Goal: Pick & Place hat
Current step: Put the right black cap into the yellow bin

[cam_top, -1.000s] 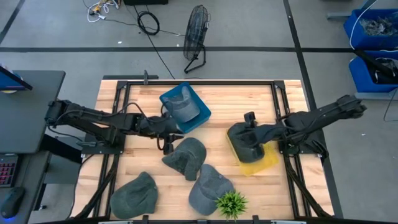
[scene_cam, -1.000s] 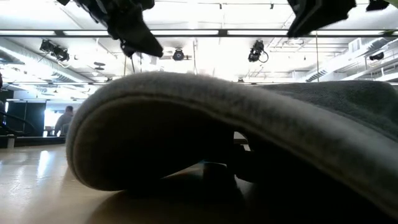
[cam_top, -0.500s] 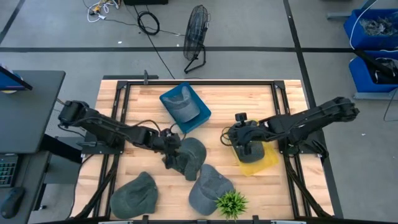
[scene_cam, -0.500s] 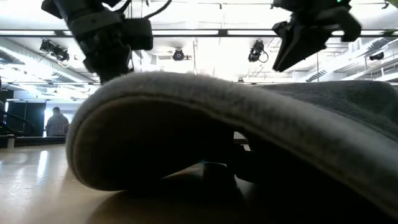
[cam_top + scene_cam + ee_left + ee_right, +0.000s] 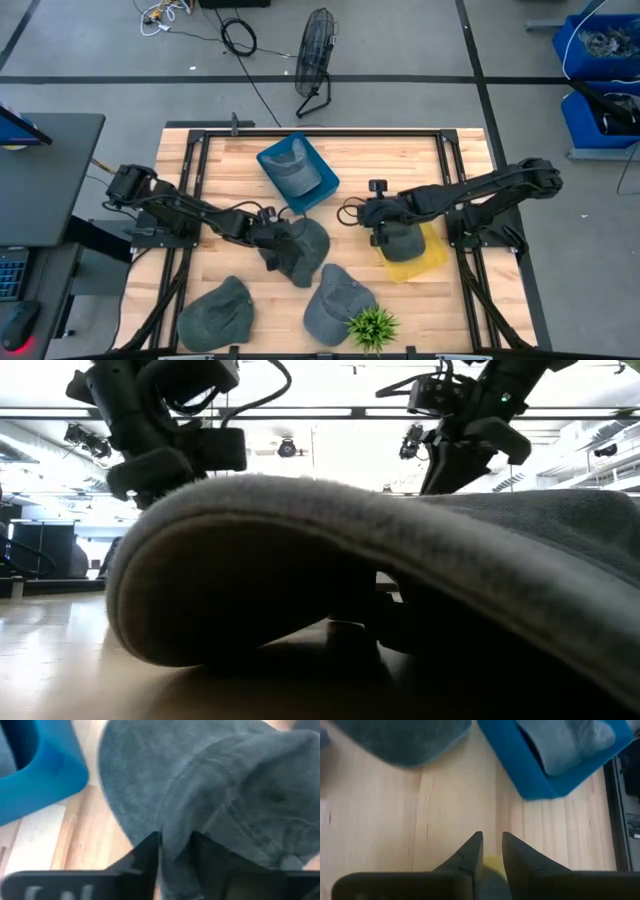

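A grey hat [image 5: 303, 250] lies crown up on the middle of the wooden table, and my left gripper [image 5: 272, 244] is down on its left side, closing on its cloth [image 5: 176, 855]. My right gripper [image 5: 375, 213] hovers at the left edge of the yellow bin [image 5: 422, 262], fingers partly open and holding nothing [image 5: 491, 851]. That bin holds another grey hat [image 5: 402, 240]. The low view is filled by the brim of a hat [image 5: 350, 580] lying close to the camera. My left gripper is closing on a raised fold of the hat's crown [image 5: 175, 837] between its two fingers, on the side nearest the table's left edge. The fingers come down slanting from the left. The hat rests on the table.
A blue bin [image 5: 325, 186] with a grey hat [image 5: 292, 170] in it stands at the far middle. Two more grey hats [image 5: 215, 312] [image 5: 338, 303] and a small green plant [image 5: 372, 328] lie along the near edge. Bare wood shows between the blue and yellow bins.
My left gripper has moved from beside the blue bin toward the near edge and down onto the middle hat. My right gripper has moved from above the hat in the yellow bin toward the table's left, to the bin's left edge.
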### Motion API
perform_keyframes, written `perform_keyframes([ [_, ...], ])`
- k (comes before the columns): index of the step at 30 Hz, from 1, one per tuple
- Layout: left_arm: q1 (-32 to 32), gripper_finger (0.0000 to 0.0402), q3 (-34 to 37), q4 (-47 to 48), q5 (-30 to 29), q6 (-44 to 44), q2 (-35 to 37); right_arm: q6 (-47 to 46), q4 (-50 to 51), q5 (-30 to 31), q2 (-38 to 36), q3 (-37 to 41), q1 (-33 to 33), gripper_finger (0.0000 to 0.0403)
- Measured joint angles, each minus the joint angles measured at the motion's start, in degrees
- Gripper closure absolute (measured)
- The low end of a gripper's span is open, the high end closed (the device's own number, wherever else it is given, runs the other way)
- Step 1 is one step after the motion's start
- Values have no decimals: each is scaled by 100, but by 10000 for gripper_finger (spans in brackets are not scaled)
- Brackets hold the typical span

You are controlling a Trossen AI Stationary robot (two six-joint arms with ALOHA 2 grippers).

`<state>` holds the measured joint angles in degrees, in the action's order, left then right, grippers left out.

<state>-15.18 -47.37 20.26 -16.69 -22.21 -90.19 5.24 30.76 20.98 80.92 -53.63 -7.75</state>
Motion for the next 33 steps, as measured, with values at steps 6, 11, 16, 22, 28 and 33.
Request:
perform_keyframes([
  [6,-4,388,-81,-4,146,224,255,364,8,5,-256,-2,157,328],
  [11,-9,388,-825,711,145,1365,639,1179,51,308,-968,-4,261,328],
  [16,249,390,-1973,1812,24,3485,735,2697,-109,15,-1778,-15,273,328],
  [22,1135,387,-2467,1701,674,4748,615,2668,-34,-1777,-2139,-20,266,328],
  [28,1972,387,-2461,1155,1326,5716,255,2583,-136,-2193,-1880,-17,265,322],
  [33,2190,386,-2459,409,1674,6207,-121,2680,-319,-2065,-1459,-15,269,297],
])
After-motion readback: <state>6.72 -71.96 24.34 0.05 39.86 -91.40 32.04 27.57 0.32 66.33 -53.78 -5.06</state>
